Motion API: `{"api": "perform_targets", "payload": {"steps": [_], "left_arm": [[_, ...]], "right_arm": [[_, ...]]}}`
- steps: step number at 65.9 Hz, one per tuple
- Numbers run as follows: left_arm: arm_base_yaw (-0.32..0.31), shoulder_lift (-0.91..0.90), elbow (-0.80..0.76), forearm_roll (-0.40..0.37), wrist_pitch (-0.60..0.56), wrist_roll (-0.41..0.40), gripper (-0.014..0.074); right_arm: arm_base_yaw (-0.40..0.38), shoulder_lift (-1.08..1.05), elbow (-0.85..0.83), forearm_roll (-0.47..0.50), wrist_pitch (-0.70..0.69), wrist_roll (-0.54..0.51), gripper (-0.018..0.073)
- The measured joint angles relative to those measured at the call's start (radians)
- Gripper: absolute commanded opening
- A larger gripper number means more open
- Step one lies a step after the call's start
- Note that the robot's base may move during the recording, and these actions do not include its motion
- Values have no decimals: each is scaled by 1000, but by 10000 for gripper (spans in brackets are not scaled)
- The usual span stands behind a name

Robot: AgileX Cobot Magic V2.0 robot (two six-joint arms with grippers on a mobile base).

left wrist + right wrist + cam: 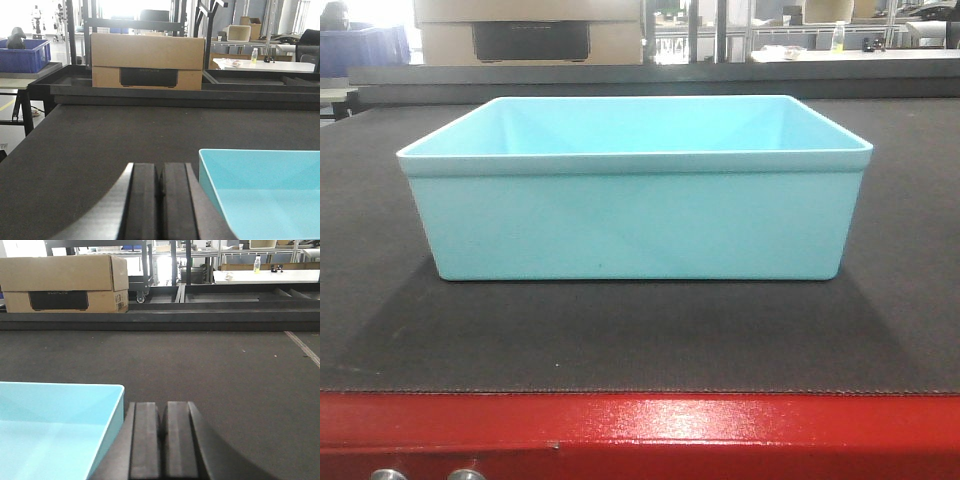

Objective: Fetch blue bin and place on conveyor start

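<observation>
Blue bin (635, 190) sits flat on the conveyor start (640, 340), upright, just behind the red end edge (640, 430), roughly centred across the belt. Looks placed to us.

Left gripper (160, 205): pads pressed together, nothing between them, just off the bin's left wall. Right gripper (161, 442): same, pads closed on nothing, just beside the bin's right corner. Neither touches the bin as far as we can tell.

Handling, our read: empty thin plastic tub, so light; walls smooth and a bit slick, likely flex if squeezed mid-wall. Rolled rim (635, 156) is the stiffest part. We'd take it at the rim on the two short sides, one gripper each, near the corners.

Hard to see: the front view shows no arms at all. Wrist views cut off most of the bin, only one corner each. Bin floor only partly visible, appears empty. The cardboard box (148, 61) sits beyond the belt's far edge; background shelves are washed out by glare.
</observation>
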Motion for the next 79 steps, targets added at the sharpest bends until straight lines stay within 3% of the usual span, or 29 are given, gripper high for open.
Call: {"api": "perform_targets", "payload": {"steps": [6,15,40,79], "left_arm": [[7,-7,2,-11,0,3,-111],[53,-67,65,-60,-10,90,-111],[83,-259,516,-84,-289,120,-111],[83,-264,536,-85,-290,124,-111]], "right_arm": [[0,0,0,0,0,0,-162],[0,0,0,0,0,0,-162],[0,0,0,0,0,0,-162],[0,0,0,0,-14,0,-162]]}}
